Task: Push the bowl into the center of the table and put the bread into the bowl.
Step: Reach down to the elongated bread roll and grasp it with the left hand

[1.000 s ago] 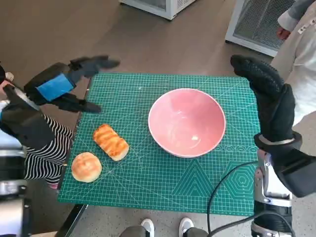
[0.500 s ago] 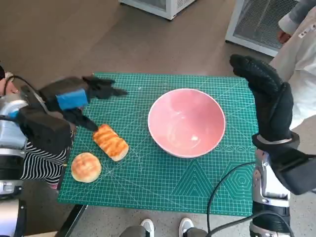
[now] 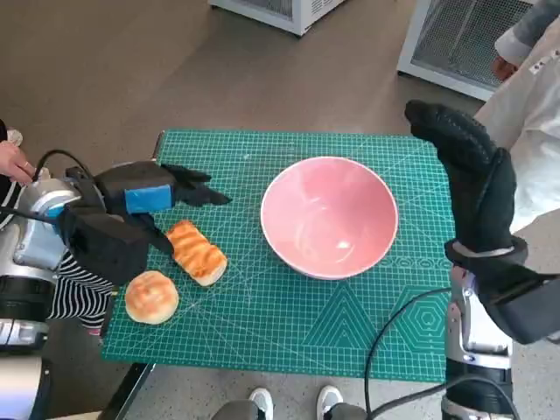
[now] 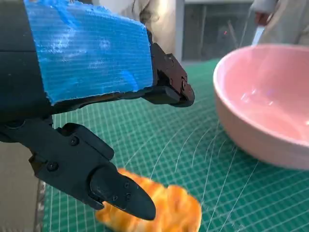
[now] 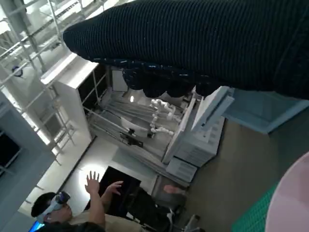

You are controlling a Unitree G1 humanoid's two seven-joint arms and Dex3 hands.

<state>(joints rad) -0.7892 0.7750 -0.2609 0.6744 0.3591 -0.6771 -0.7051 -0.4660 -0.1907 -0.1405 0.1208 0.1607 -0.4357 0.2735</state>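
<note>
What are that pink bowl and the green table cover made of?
The pink bowl looks like glazed ceramic or glossy plastic: smooth, with bright highlights inside; I cannot tell which. The green cover looks like a matte rubbery cutting mat, printed with a white grid and angle lines.

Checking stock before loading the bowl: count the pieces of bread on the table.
2. A long loaf lies below the left robot hand; a round bun sits near the mat's front left corner.
</note>
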